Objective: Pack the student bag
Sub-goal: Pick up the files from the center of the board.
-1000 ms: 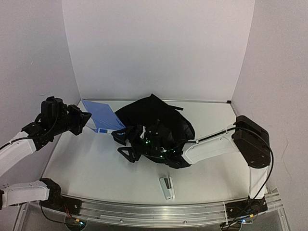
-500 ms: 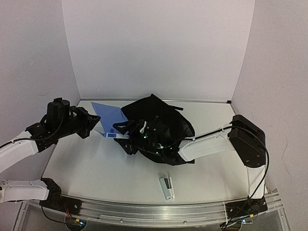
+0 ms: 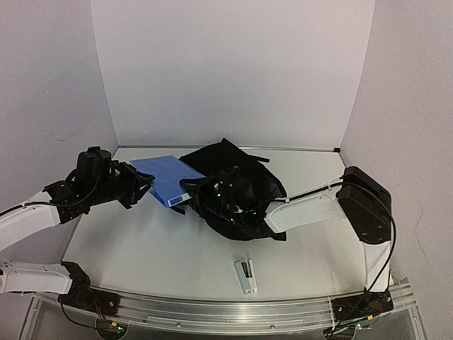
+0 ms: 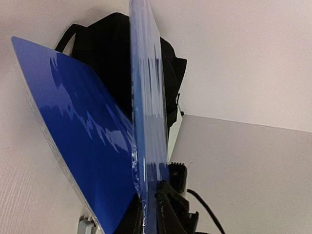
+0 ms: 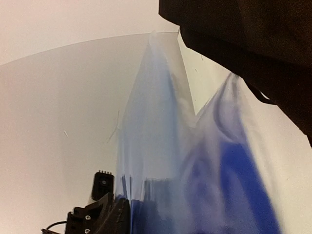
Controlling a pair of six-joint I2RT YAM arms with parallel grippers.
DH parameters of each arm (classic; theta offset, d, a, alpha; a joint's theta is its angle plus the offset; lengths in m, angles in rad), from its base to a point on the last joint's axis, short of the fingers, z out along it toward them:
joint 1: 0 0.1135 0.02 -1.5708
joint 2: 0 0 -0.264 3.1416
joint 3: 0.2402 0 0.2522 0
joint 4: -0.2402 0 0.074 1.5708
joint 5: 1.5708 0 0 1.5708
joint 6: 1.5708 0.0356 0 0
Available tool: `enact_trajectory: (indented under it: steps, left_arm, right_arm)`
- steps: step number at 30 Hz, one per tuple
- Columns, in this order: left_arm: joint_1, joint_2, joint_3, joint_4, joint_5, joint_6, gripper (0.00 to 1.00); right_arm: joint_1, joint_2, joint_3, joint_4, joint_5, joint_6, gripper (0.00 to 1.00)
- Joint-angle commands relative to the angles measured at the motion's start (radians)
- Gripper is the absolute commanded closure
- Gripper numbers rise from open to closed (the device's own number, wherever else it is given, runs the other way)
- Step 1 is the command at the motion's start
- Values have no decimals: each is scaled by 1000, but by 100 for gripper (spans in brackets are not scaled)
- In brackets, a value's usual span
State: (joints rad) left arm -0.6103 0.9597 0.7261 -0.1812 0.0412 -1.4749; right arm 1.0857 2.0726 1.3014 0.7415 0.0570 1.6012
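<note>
Position: the student bag point(image 3: 244, 173) lies crumpled at centre frame of the top view, on the table point(image 3: 134, 244). Its black fabric is slumped, and no opening is visibly propped wide.

Left gripper point(image 3: 140, 185), left of centre, is clamped on the near edge of the blue book point(image 3: 164, 177). In the left wrist view the fingers point(image 4: 168, 214) pinch one glossy leaf, seen edge-on, while the other cover splays toward the left of the frame. The pinch takes only part of the book, which is why it fans open. The book's far end points at the bag, an orientation suited to sliding it in edge first.

Right gripper point(image 3: 192, 193) sits at the book's bag-side corner, over the bag's left margin. The right wrist view is blurred: blue cover fills the lower frame and black fabric the upper right. These fingers are on the book's corner, not on fabric; whether they are shut on it yet cannot be determined. Probable purpose is to take the book over from the left gripper.

Stapler point(image 3: 245, 275) lies well apart at lower centre, not yet packed.
</note>
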Motion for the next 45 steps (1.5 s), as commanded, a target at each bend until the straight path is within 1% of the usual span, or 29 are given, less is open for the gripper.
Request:
enact_trajectory:
  steps: [1,2,3,5,8,10,13,16,18,22,24,27,30,32,35,39,45]
  left_arm:
    - [-10,7,50,-15,46,45,68]
    - [-10,4,60,-31,48,67,61]
    - [-9,-2,70,-50,48,87,51]
    - [-9,-16,85,-81,46,123,35]
    - [-8,-44,117,-154,21,197,22]
    - [-8,-64,160,-222,-17,281,17]
    - [-8,-80,232,-303,-78,413,13]
    - [-8,-53,294,-335,-73,575,8]
    - [-8,-6,339,-351,-61,682,7]
    - [-9,136,405,-356,-33,873,6]
    - [-11,205,427,-322,28,938,6]
    - [-25,279,438,-219,114,1024,6]
    - [-67,367,484,-173,154,1113,6]
    - [-115,443,539,-181,147,1167,6]
    - [-204,545,620,-196,119,1244,6]
    - [-295,671,712,-214,82,1299,5]
    - [-411,822,836,-264,-11,1382,2]
  right_arm:
    - [-6,-90,-9,79,20,-23,80]
    - [-6,-101,-14,82,20,-31,81]
    - [-6,-113,-19,85,20,-40,81]
    - [-6,-137,-28,89,16,-55,84]
    - [-7,-184,-48,102,8,-78,87]
    - [-6,-224,-66,104,18,-106,89]
    - [-7,-296,-108,94,65,-172,93]
    - [-6,-385,-138,9,146,-276,97]
    - [-6,-455,-152,-86,222,-356,99]
    - [-13,-594,-157,-306,374,-546,100]
    - [-29,-658,-157,-429,437,-606,100]
    - [-65,-745,-160,-580,508,-676,100]
    - [-141,-827,-172,-699,510,-719,100]
    - [-210,-872,-185,-746,489,-737,100]
    - [-281,-924,-208,-809,472,-772,100]
    - [-356,-961,-229,-852,462,-794,100]
    - [-416,-997,-265,-861,425,-780,100]
